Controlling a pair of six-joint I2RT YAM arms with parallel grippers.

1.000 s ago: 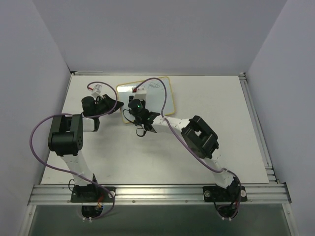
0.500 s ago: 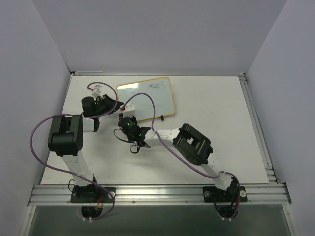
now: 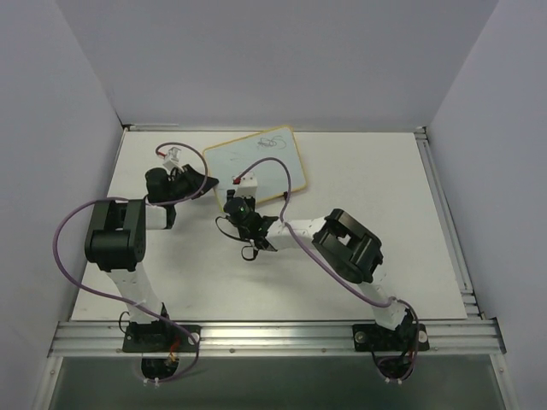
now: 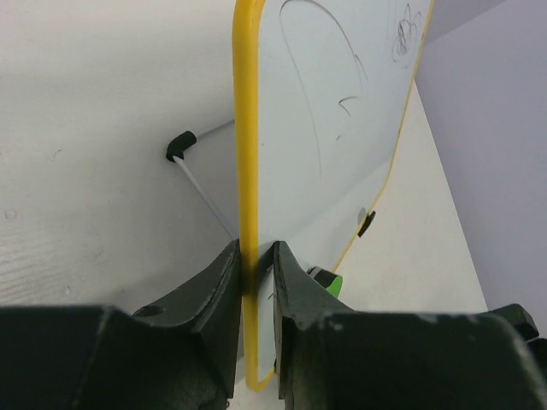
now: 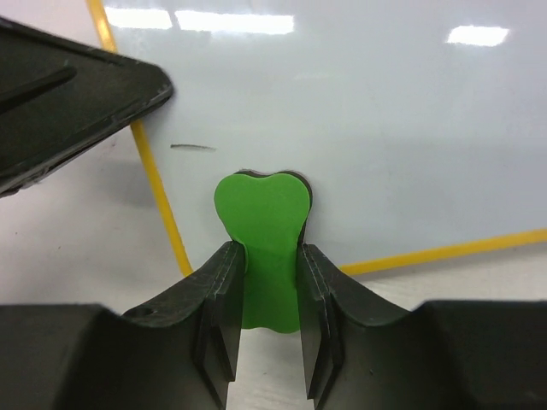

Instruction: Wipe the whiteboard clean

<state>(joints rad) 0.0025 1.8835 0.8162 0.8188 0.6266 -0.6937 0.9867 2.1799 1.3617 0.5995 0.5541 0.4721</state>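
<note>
Whiteboard (image 3: 261,166) tilted, clamped in left hand (image 4: 255,263)

The whiteboard (image 3: 267,161) has swung counter-clockwise and the right gripper (image 5: 269,256) has its green eraser (image 5: 263,222) back at it

Bright, whiteboard (image 5: 367,128) glare, foreground perhaps soft

Left pincer (image 4: 255,260), right pincer (image 5: 269,260) clamped.
</note>
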